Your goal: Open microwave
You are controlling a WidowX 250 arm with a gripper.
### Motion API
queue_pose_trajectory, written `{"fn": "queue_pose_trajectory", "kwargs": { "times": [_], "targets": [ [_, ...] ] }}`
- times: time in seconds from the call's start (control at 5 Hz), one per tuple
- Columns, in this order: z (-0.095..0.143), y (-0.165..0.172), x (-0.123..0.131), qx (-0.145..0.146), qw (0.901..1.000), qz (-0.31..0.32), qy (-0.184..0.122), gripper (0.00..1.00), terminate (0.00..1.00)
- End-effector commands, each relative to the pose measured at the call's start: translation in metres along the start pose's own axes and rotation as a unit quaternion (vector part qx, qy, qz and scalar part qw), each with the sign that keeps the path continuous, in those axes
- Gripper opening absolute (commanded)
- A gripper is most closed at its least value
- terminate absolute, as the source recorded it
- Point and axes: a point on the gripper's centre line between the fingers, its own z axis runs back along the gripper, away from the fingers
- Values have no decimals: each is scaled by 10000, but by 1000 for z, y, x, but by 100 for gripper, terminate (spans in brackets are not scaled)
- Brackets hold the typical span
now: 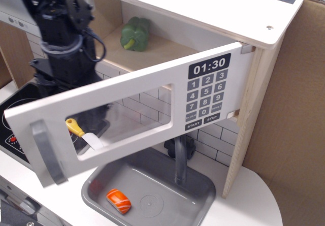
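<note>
Microwave (152, 104): door swung wide open, grey bar handle (48, 152) at its free edge
Inside: green pepper (135, 33) on the shelf
Arm (63, 38): black, behind the door; gripper seemingly hidden
Sink (198, 190): orange salmon piece (118, 200)
Through window: yellow-handled knife (81, 132)

The microwave (152, 53) cavity gapes open, only a green pepper (135, 33) seemingly inside.
</note>
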Motion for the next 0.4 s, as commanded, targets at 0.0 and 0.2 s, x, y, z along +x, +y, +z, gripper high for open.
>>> {"fn": "queue_pose_trajectory", "kwargs": {
  "times": [0.0,0.2],
  "targets": [
    [25,12,17,-44,9992,269,-307,100,0],
    [34,16,30,-29,9978,529,-402,100,100]
  ]
}}
